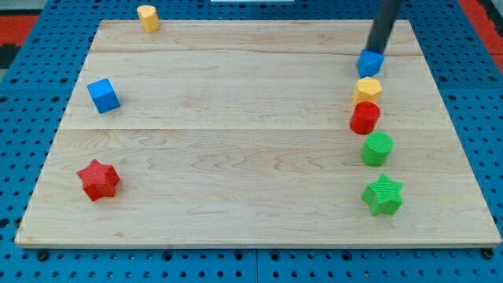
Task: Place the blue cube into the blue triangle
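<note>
While our tip [375, 51] sits against what seems the blue triangle [370, 63] | blue cube [103, 95] lies well apart, view's left | no claw: rod only

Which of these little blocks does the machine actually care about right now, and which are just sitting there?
Part of the job:
- blue cube, at the view's left
- blue triangle, at the view's upper right
- my tip, touching the blue triangle's top edge

Just lying about:
- yellow cylinder
- yellow block
- red cylinder
- green cylinder
- green star
- red star
</note>
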